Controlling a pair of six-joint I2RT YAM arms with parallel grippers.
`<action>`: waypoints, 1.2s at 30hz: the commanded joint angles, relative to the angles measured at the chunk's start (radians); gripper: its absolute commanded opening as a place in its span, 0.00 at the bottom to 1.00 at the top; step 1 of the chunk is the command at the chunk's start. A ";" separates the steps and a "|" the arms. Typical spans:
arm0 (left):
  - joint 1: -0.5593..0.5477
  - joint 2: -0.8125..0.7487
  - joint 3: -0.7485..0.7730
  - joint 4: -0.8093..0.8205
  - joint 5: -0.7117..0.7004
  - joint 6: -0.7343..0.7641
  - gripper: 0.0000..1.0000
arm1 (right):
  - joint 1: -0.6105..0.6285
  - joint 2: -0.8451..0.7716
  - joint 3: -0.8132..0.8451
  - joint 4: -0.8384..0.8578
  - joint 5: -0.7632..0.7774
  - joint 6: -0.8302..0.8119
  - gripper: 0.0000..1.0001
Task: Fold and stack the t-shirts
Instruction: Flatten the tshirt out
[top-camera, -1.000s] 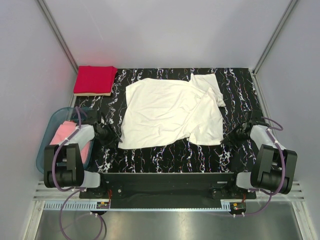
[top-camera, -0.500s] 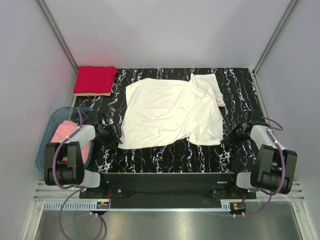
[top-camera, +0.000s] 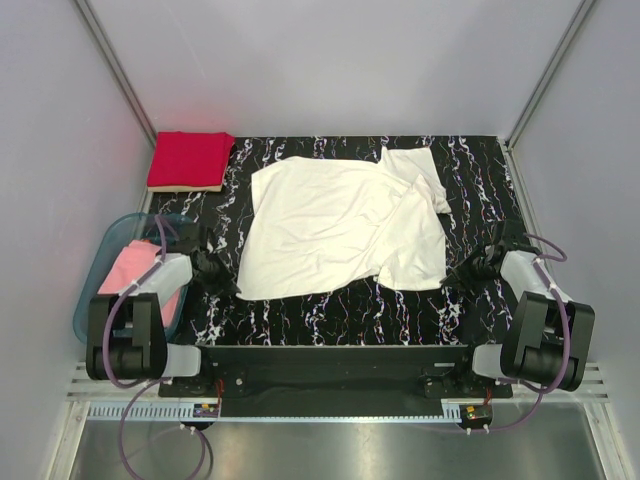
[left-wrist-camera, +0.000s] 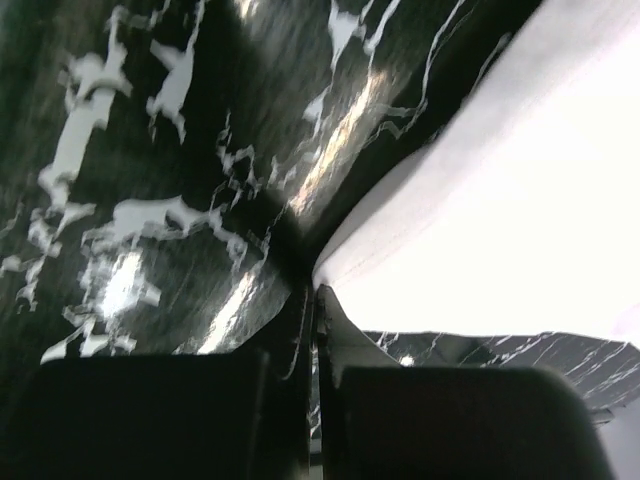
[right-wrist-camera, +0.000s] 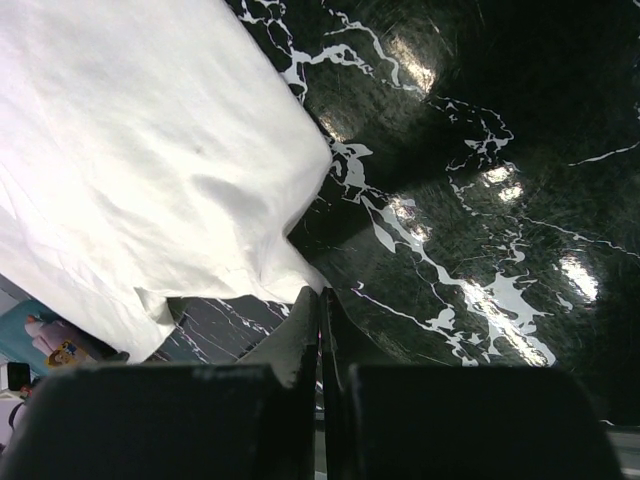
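A white t-shirt (top-camera: 340, 225) lies spread on the black marble table (top-camera: 470, 180), its right side folded over in wrinkles. It also shows in the left wrist view (left-wrist-camera: 500, 220) and the right wrist view (right-wrist-camera: 130, 150). My left gripper (top-camera: 225, 278) is shut, low on the table, with its tips (left-wrist-camera: 313, 292) at the shirt's near left corner. My right gripper (top-camera: 466, 270) is shut, with its tips (right-wrist-camera: 320, 293) at the shirt's near right corner. I see cloth between both pairs of jaws. A folded red t-shirt (top-camera: 190, 158) lies at the back left.
A blue bin (top-camera: 92, 300) stands at the table's left edge with a pink garment (top-camera: 135, 265) in it. Grey walls close in the back and both sides. Both arm bases sit at the near edge.
My left gripper has shut on the shirt's near left corner and my right gripper has stayed shut at the near right corner. The shirt has not visibly moved.
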 joint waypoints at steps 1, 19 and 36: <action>-0.006 -0.108 0.053 -0.092 -0.065 0.017 0.00 | -0.005 -0.033 0.033 0.001 -0.016 0.000 0.00; -0.009 -0.224 0.345 -0.171 -0.051 0.091 0.00 | -0.005 -0.082 0.256 -0.099 0.026 -0.030 0.00; -0.009 0.030 0.987 0.004 -0.056 -0.043 0.00 | -0.017 0.082 1.194 -0.294 0.115 -0.024 0.00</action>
